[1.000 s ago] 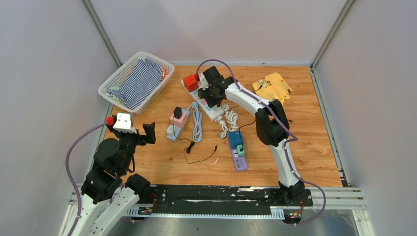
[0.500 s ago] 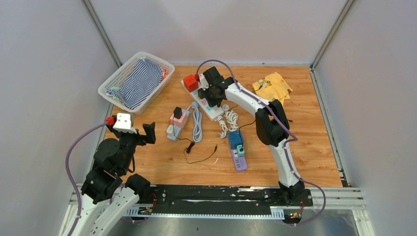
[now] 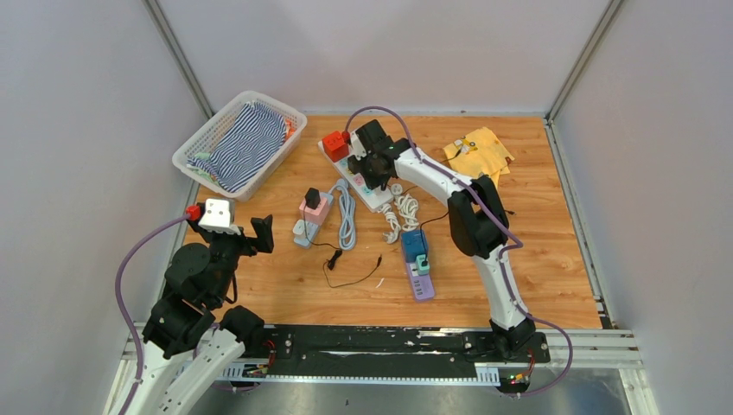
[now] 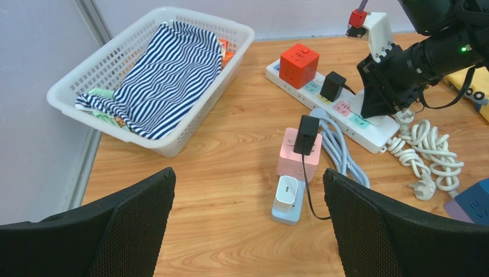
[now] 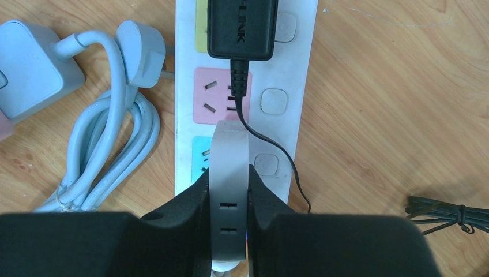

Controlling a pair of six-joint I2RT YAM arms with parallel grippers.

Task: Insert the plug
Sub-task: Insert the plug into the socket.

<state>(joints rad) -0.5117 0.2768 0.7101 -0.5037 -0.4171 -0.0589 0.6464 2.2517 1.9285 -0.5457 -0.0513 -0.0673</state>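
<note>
Plug, smooth white rounded slab, pinched by right gripper over glossy white power strip; boxy black adapter at twelve o'clock. Left gripper, mesh-faced, spread wide, empty.

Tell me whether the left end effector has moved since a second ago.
No. The left end effector holds the same spot just short of the white basket.

A wooden bench with warm plank grain fills the floor of this small booth. The left wall, back wall and right wall are plain pale grey, meeting at slanting metal posts. A metal rail edges the near side. The light is soft and even.
</note>
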